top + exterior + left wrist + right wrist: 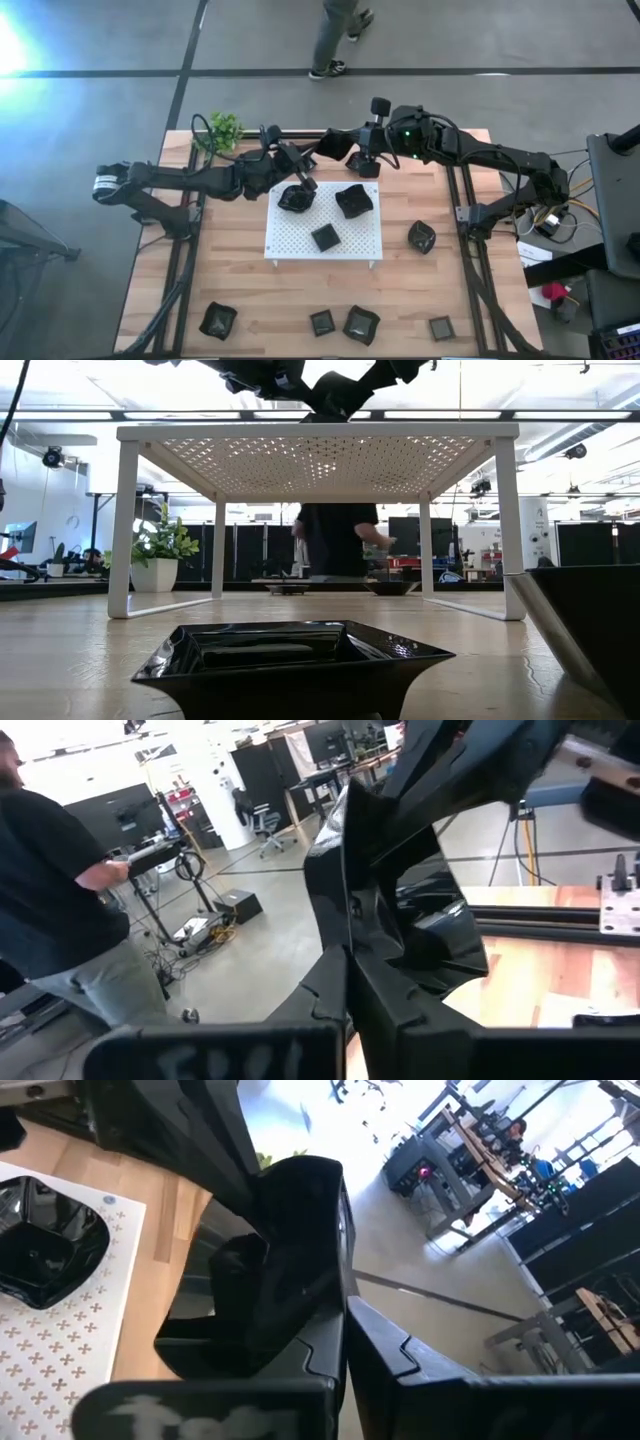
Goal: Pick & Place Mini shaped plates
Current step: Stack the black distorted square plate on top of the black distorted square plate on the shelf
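Note:
One black glossy mini plate [331, 143] hangs in the air over the table's far edge, between my two grippers. My left gripper [308, 155] comes at it from the left and is shut on it. My right gripper [352, 150] comes from the right and is also shut on it. Three more black plates [297, 198] [353, 200] [324, 237] rest flat on the white perforated board [290, 240]. Several others lie on the bare wood, one to the right [421, 237], two beyond the board and the rest along the near edge [361, 324]. My left gripper [347, 985] pinches the plate's rim [340, 910] between its two fingers, one finger on the inner face and one on the outer. The plate stands on edge, lifted clear of the table. My right gripper [345, 1340] pinches the opposite rim [335, 1250] of the same plate between its two fingers, coming from the table's right side. The plate's hollow [250, 1270] faces sideways, and my left gripper [170, 1130] shows beyond it.
The white board stands on legs [122, 530] above the table top. A small green plant [225, 128] sits at the far left corner. A near plate [290, 660] fills the low view's foreground. A person [335, 35] walks beyond the far edge. Bare wood lies left of the board.

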